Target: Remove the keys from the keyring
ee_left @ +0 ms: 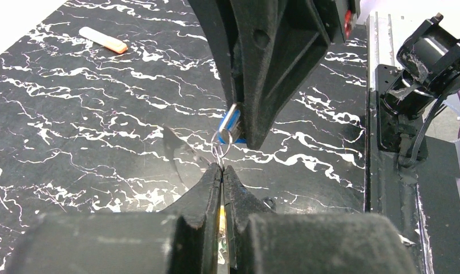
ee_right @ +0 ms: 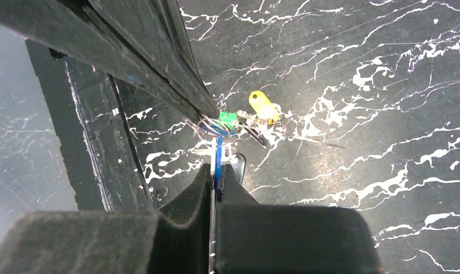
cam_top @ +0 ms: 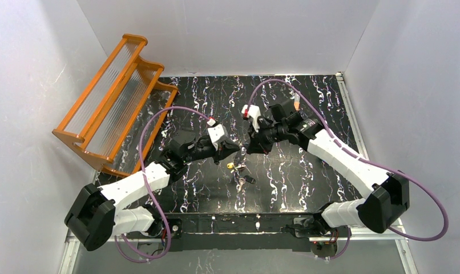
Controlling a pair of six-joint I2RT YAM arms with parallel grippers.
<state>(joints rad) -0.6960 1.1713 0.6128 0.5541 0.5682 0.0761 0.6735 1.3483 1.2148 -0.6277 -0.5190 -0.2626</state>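
- Our left gripper [ee_left: 222, 169] is pinched tight on the keyring [ee_left: 218, 150], held above the tabletop's middle. The right gripper [ee_right: 217, 169] clamps the blue tag [ee_left: 230, 122].
- The keys [ee_right: 256, 111] dangle beneath. If we pull apart, the thin wire may slip free and drop them.
- Both arms reach inward from the near edge, fingertips almost touching.

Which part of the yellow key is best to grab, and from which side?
Probably the yellow key's plastic head: it is the widest part and pokes out away from the ring. Come from that open side, because the left gripper pinches the ring and the right gripper pinches the blue tag on the other side.
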